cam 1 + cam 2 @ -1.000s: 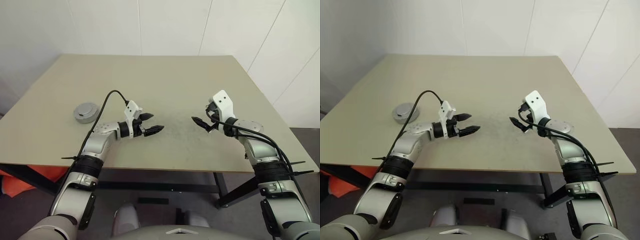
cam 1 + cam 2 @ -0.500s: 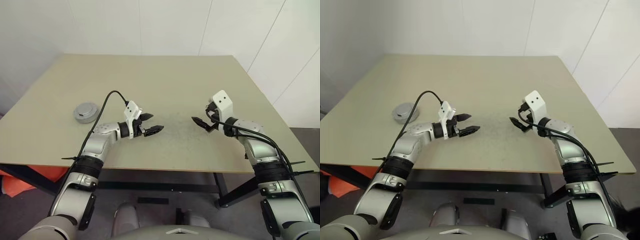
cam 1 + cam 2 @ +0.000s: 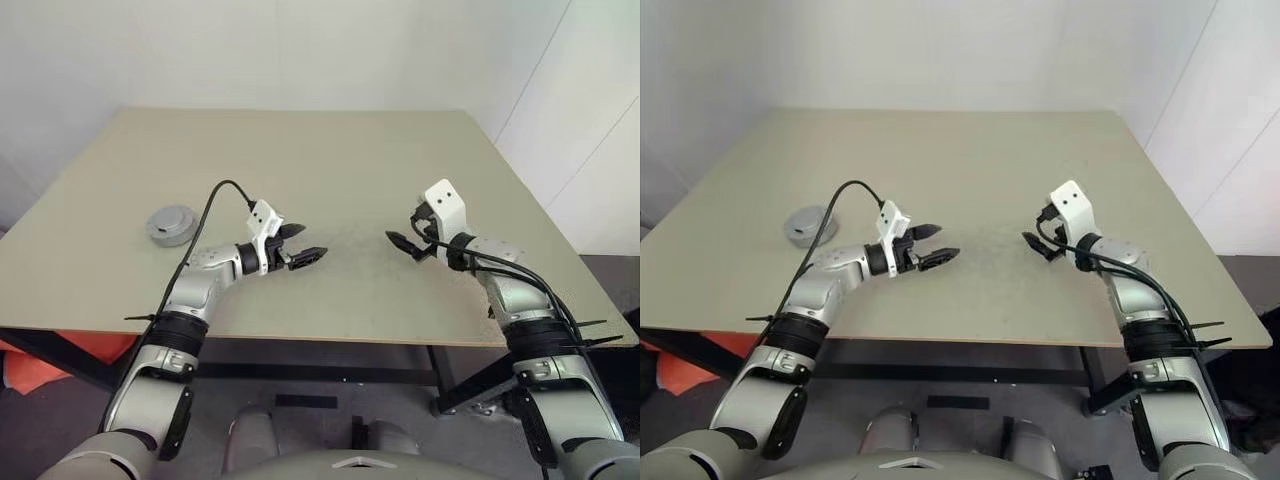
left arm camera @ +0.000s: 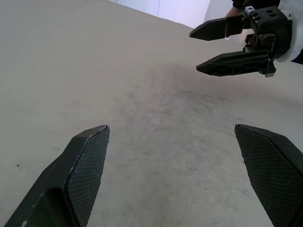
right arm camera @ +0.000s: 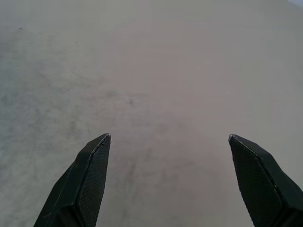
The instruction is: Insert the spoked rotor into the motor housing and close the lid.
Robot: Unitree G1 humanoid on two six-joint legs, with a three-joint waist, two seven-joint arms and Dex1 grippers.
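Bare table (image 3: 330, 160) between both open, empty grippers.

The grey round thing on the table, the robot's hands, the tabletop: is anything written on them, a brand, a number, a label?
No readable text anywhere.
Grey round object: no lettering can be made out; too small to tell.
Left gripper and right gripper: white housings and black fingers, no visible marking.
Table: plain beige surface, only faint dark scuffs.

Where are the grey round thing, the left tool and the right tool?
grey round thing (image 3: 171, 224), left eye view, its domed top.
left tool (image 3: 302, 245), left eye view, between its fingertips.
right tool (image 3: 405, 238), left eye view, between its fingertips.
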